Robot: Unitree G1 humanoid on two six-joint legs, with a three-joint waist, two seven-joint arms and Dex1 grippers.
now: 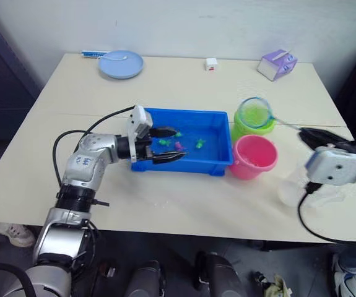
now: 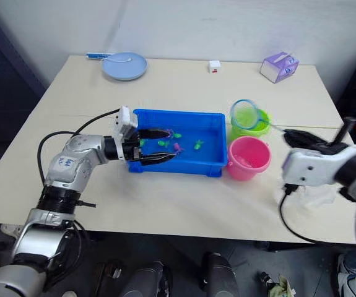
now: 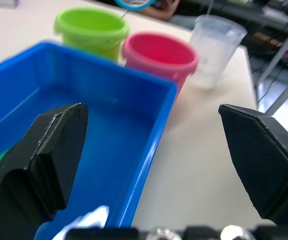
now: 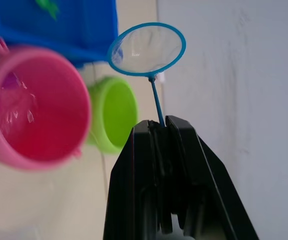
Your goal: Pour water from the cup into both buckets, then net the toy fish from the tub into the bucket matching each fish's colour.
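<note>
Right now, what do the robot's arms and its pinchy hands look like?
The left arm is shiny silver metal with black ring joints, small blue markings on its shell, and a black cable looping over it. A white block sits at its wrist. The left gripper has two black, wedge-shaped fingers with a finely textured surface. The right gripper is black too, behind a white wrist casing with a black cable hanging below.

no readable text, labels or numbers anywhere
</note>
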